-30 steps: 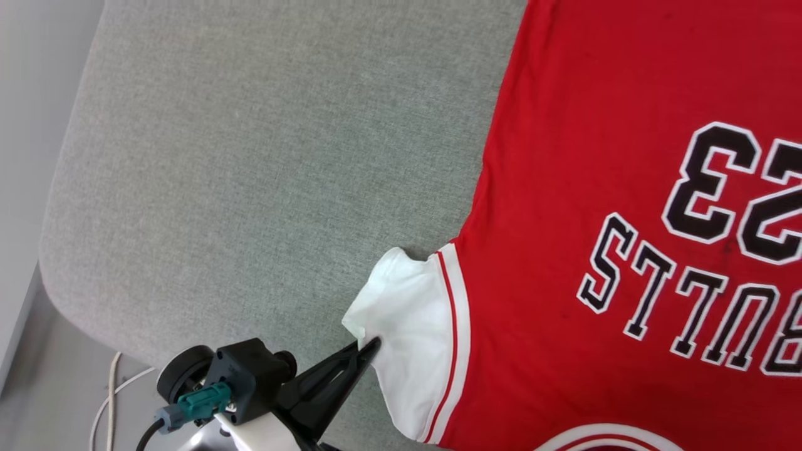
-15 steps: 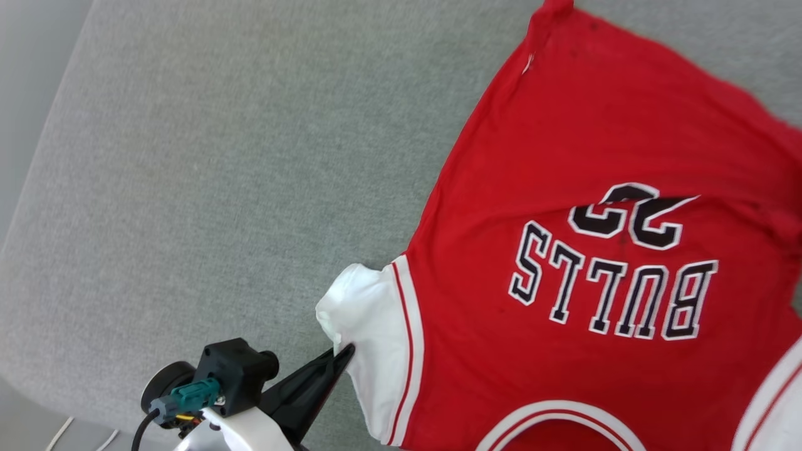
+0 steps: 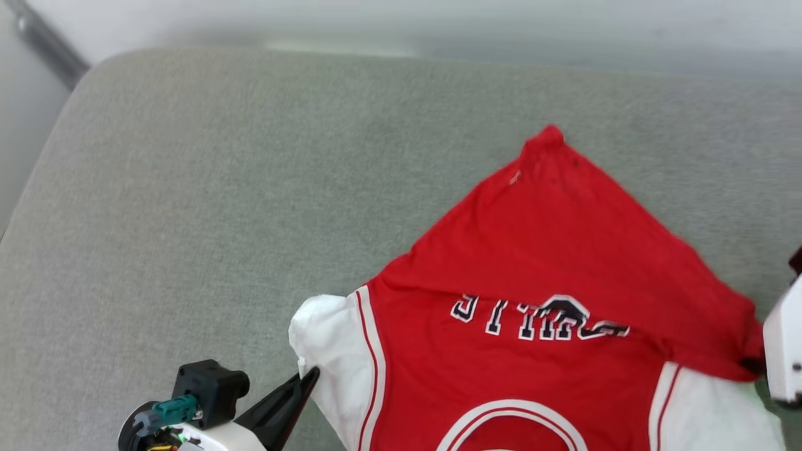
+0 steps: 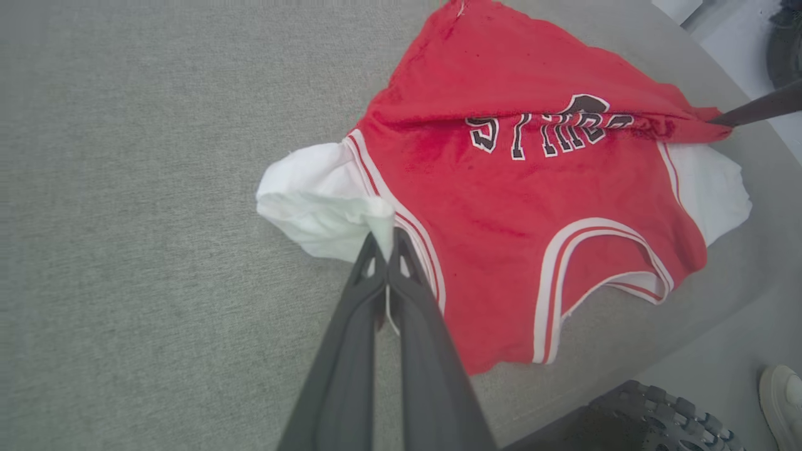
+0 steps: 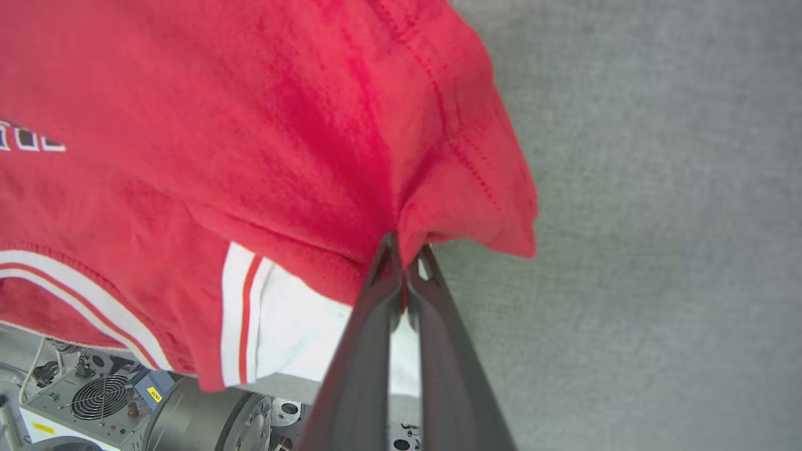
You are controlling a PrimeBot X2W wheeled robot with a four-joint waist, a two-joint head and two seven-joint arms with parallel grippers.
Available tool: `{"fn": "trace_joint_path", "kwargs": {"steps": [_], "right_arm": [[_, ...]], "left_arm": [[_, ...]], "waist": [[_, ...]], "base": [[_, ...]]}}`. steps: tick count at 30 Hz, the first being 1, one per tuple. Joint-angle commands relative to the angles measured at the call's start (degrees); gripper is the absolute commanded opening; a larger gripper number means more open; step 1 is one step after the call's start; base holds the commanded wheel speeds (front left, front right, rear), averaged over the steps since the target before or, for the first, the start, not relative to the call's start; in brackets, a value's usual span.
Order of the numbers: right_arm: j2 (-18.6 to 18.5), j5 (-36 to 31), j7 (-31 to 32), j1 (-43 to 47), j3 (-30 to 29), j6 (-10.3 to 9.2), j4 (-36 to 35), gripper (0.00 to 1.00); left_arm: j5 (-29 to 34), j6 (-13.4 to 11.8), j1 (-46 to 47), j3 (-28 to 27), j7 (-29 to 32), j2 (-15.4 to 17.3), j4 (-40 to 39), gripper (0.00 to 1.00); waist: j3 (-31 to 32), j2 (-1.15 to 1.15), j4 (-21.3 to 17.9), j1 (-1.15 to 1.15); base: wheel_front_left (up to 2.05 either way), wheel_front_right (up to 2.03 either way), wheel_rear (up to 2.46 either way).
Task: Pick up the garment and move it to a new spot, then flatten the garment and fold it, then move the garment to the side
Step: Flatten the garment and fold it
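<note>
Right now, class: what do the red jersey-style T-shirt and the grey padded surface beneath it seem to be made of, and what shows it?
Red jersey-style T-shirt: soft matt knit fabric, perhaps cotton or a blend; it drapes, creases and has stitched hems.
Grey padded surface: matt woven upholstery cloth, judging by its fine flecked weave and rounded cushion-like corner.

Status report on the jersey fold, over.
Left gripper shut on white sleeve. Right gripper shut on red edge. Garment on grey cushion, creased across the lettering. Nothing seen blocking.
</note>
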State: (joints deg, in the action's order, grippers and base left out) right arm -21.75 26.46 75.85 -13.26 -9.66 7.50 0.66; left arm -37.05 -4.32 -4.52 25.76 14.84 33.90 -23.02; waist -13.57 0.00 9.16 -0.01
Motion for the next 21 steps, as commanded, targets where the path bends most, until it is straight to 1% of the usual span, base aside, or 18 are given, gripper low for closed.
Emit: {"fn": "trace_joint_path", "kwargs": {"steps": [1, 3, 6, 10, 13, 17, 19, 21], "right_arm": [[0.3, 0.5, -0.3, 1.7, -0.3, -0.02, -0.6, 0.00], [0.6, 1.5, -1.3, 5.1, -0.9, -0.02, -2.3, 0.00], [2.2, 3.3, -2.2, 10.0, -2.1, -0.02, -4.7, 0.00], [3.7, 4.5, -2.8, 16.0, -3.6, -0.02, -7.0, 0.00], [5.0, 4.9, -4.0, 18.9, -4.4, -0.02, -7.5, 0.00], [5.6, 5.3, -5.3, 20.6, -4.0, -0.02, -7.7, 0.00], [5.1, 5.7, -6.0, 20.3, -3.4, -0.02, -8.0, 1.00], [4.4, 6.4, -6.8, 19.1, -3.4, -0.02, -8.0, 1.00]], "left_arm": [[-0.1, -0.2, -0.5, -0.2, -0.5, 0.1, 0.1, 0.00], [-0.5, -0.5, -1.1, -0.4, -0.7, 0.0, 0.4, 0.00], [-0.9, -1.1, -1.7, -1.0, -1.3, -0.2, 0.7, 0.00], [-1.4, -1.8, -2.1, -1.3, -2.5, -1.3, 0.9, 0.00], [-1.5, -2.0, -1.9, -1.1, -2.9, -1.9, 1.5, 0.00], [-1.5, -2.0, -1.4, -0.8, -3.1, -2.5, 1.8, 0.00], [-1.4, -1.9, -1.1, -0.7, -3.0, -2.5, 1.7, 0.00], [-1.3, -1.9, -1.0, -0.6, -2.8, -2.3, 1.5, 0.00]], "waist": [[2.3, 0.00, -2.0, 0.01], [3.4, 0.00, -2.5, 0.01], [4.7, 0.00, -3.3, 0.01], [5.6, 0.00, -3.9, 0.01], [6.1, 0.00, -4.1, 0.01], [6.3, 0.00, -4.2, 0.01], [6.2, 0.00, -4.2, 0.01], [6.0, 0.00, -4.1, 0.01]], "base": [[0.00, 0.00, 0.00], [0.00, 0.00, 0.00], [0.00, 0.00, 0.00], [0.00, 0.00, 0.00], [0.00, 0.00, 0.00], [0.00, 0.00, 0.00], [0.00, 0.00, 0.00], [0.00, 0.00, 0.00]]}}
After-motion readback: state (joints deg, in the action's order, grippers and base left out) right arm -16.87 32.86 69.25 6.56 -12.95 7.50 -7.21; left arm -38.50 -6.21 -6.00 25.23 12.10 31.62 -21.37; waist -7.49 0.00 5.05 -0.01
